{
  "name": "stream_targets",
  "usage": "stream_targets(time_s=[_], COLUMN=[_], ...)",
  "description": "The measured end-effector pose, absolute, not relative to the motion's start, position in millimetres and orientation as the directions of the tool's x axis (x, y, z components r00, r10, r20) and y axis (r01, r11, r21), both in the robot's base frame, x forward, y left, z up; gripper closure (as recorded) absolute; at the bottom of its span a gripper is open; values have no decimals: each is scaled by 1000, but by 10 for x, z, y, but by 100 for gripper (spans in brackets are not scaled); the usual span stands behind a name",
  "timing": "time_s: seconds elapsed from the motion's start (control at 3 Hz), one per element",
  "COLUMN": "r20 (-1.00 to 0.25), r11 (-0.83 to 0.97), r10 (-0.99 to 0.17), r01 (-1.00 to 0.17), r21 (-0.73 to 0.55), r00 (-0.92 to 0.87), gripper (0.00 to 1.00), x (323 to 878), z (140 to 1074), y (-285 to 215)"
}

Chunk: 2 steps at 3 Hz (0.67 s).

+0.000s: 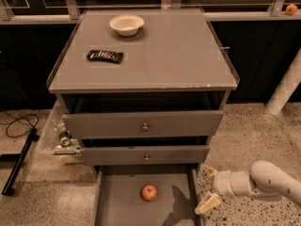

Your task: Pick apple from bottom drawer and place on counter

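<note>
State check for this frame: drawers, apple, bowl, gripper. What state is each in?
bottom drawer: pulled open, apple inside.
apple: loose on drawer floor, ungripped.
top drawer: partly pulled out.
middle drawer: partly pulled out.
bowl: upright on the counter.
gripper: open, empty, beside the bottom drawer's right wall.

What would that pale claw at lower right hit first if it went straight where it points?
Probably the thin right wall of the open grey bottom drawer; the claw, just beside it, points left. If it rides higher, the small red apple comes next.
</note>
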State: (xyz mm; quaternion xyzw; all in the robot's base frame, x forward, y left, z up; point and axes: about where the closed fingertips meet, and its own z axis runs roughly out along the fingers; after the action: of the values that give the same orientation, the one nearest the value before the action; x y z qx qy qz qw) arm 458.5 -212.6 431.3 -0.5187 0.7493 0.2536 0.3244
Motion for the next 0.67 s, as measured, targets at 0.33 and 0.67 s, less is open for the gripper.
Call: stream_targets(time_s=[0.33,0.67], r20=[-749,-740], r11=[333,337], r10=[-613,-634], r01=[-942,-941], r21=[44,-6], r00=[-252,-223], gripper=[0,0], x=[4585,4645], z=[4313,4201], y=[-2126,-2076])
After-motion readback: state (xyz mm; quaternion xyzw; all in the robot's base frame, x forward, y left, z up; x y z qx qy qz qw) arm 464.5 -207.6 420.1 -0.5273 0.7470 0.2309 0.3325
